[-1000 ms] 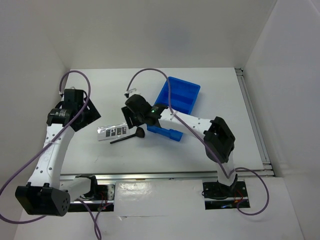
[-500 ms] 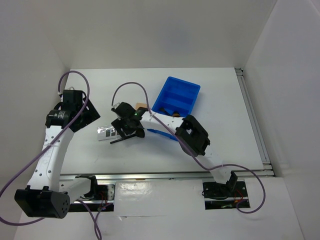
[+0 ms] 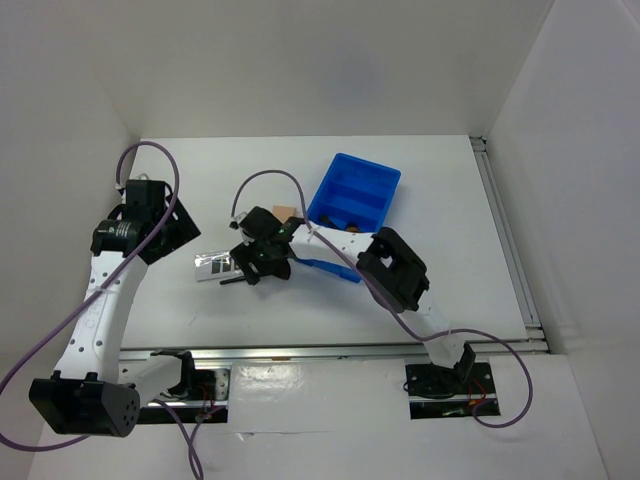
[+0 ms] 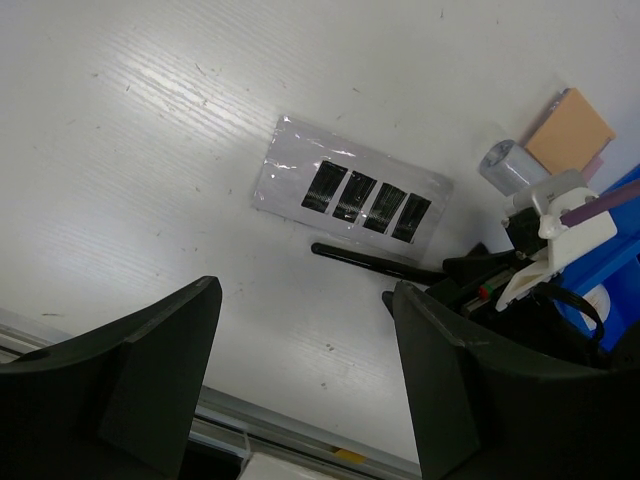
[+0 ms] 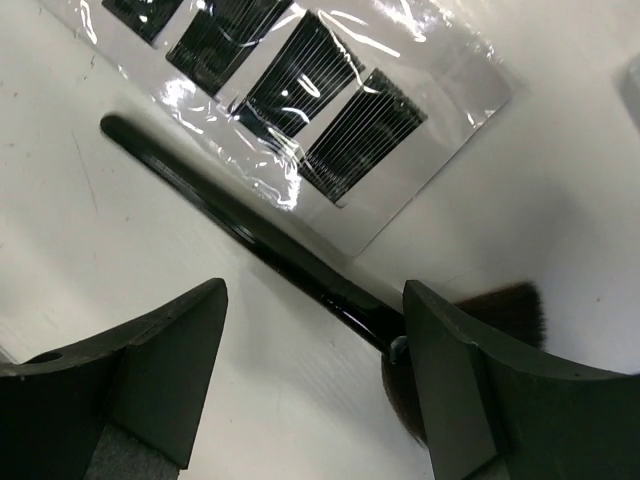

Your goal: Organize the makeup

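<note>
A clear plastic packet (image 3: 220, 266) with four black ridged strips lies on the white table; it also shows in the left wrist view (image 4: 350, 195) and the right wrist view (image 5: 290, 90). A thin black brush (image 5: 250, 235) lies along its near side (image 4: 370, 262). My right gripper (image 3: 256, 268) is open and low over the brush (image 5: 315, 385), with the handle passing between its fingers, close to the right finger. My left gripper (image 3: 160, 228) is open and empty (image 4: 305, 385), held above the table left of the packet. A tan square pad (image 4: 570, 130) and a small silver tube (image 4: 508, 165) lie behind the right gripper.
The blue compartmented bin (image 3: 365, 180) stands right of the right gripper, its corner showing in the left wrist view (image 4: 625, 195). A metal rail (image 3: 330, 350) runs along the table's near edge. White walls close in the table at the back and sides.
My right arm has come down low over the brush. My left arm has hardly moved.
</note>
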`<state>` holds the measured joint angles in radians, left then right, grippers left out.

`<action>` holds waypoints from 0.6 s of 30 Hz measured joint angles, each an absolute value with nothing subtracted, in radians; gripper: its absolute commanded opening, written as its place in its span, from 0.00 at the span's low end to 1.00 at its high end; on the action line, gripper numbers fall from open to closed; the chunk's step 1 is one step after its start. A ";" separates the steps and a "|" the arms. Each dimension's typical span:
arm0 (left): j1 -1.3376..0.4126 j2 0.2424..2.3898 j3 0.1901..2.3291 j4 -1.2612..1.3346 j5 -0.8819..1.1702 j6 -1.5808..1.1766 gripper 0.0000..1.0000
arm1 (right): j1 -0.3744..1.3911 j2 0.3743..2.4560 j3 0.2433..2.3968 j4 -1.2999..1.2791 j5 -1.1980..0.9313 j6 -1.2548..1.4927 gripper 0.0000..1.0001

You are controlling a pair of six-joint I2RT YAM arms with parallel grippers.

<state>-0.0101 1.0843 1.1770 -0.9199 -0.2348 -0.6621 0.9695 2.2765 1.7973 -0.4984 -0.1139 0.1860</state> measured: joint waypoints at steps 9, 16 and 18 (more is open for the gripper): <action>-0.010 1.084 1.175 -0.920 -0.234 -0.662 0.83 | 0.977 2.234 1.729 -0.485 -0.115 0.184 0.74; -0.010 1.084 1.172 -0.919 -0.234 -0.662 0.83 | 1.033 2.233 1.726 -0.495 -0.037 0.139 0.61; -0.010 1.084 1.170 -0.921 -0.234 -0.662 0.83 | 1.052 2.233 1.725 -0.496 -0.016 0.124 0.58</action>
